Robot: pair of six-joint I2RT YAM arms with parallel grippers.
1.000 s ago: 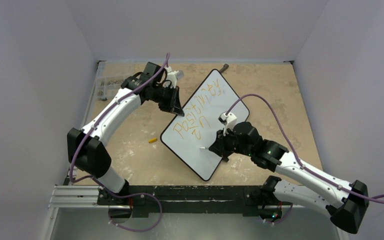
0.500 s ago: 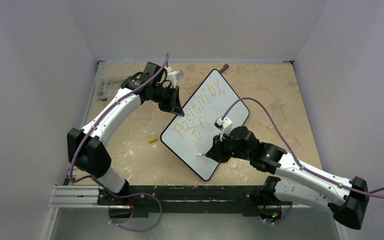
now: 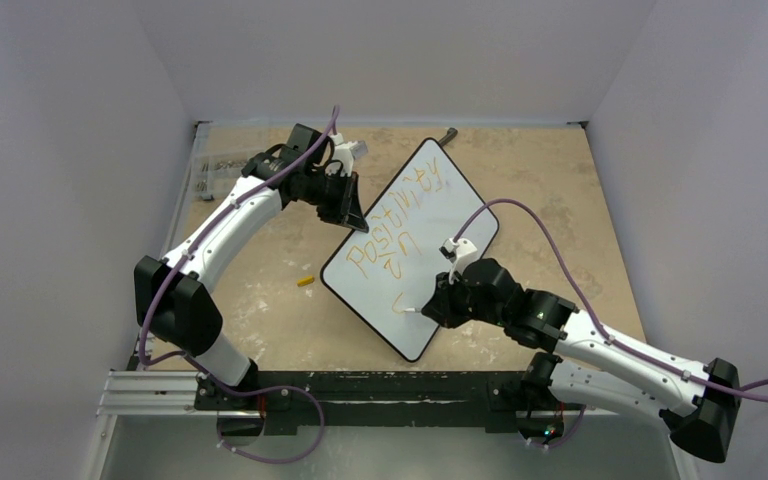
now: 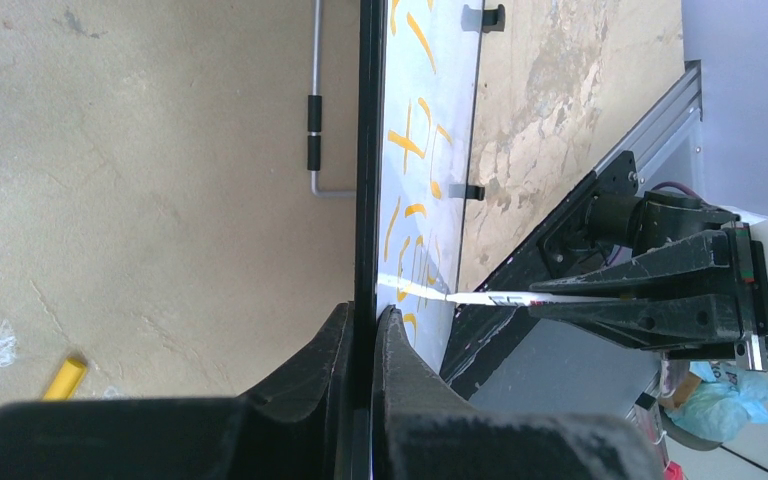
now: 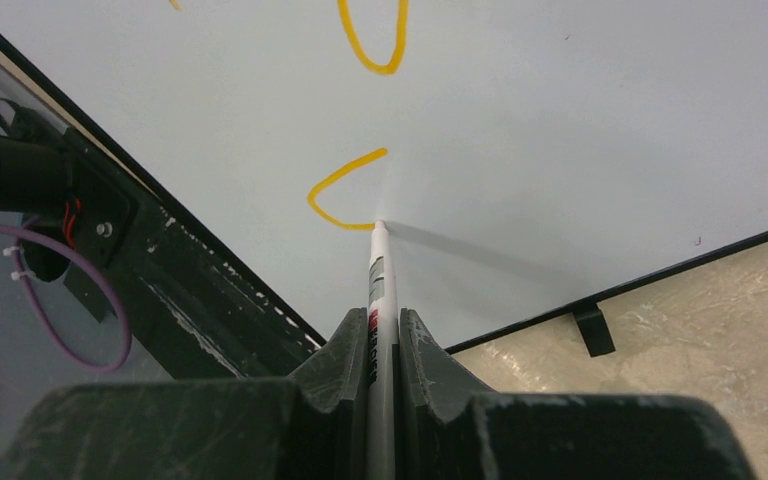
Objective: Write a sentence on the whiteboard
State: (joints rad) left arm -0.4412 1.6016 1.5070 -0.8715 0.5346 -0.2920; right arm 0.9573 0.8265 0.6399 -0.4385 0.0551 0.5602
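Observation:
The whiteboard (image 3: 457, 218) lies askew on the table, its black frame (image 4: 365, 150) edge-on in the left wrist view. My left gripper (image 3: 352, 216) (image 4: 365, 322) is shut on its upper left edge. The sentence (image 3: 392, 230) reads "Positivity" with "in" beneath it, in orange-yellow. My right gripper (image 3: 438, 303) (image 5: 383, 325) is shut on a white marker (image 5: 378, 275) (image 4: 490, 297). The marker's tip touches the board (image 5: 580, 120) at the end of a fresh curved stroke (image 5: 340, 190) (image 3: 397, 300) below the "in".
A yellow marker cap (image 3: 305, 282) (image 4: 64, 376) lies on the table left of the board. A grey metal bar (image 4: 313, 110) (image 3: 448, 134) rests by the board's far corner. A clear bag (image 3: 215, 170) sits at the back left. The mounting rail (image 3: 360, 385) runs along the near edge.
My right gripper has moved down over the board with the marker, whose tip has drawn a curved orange stroke under the "in". The left arm and the board have stayed still.

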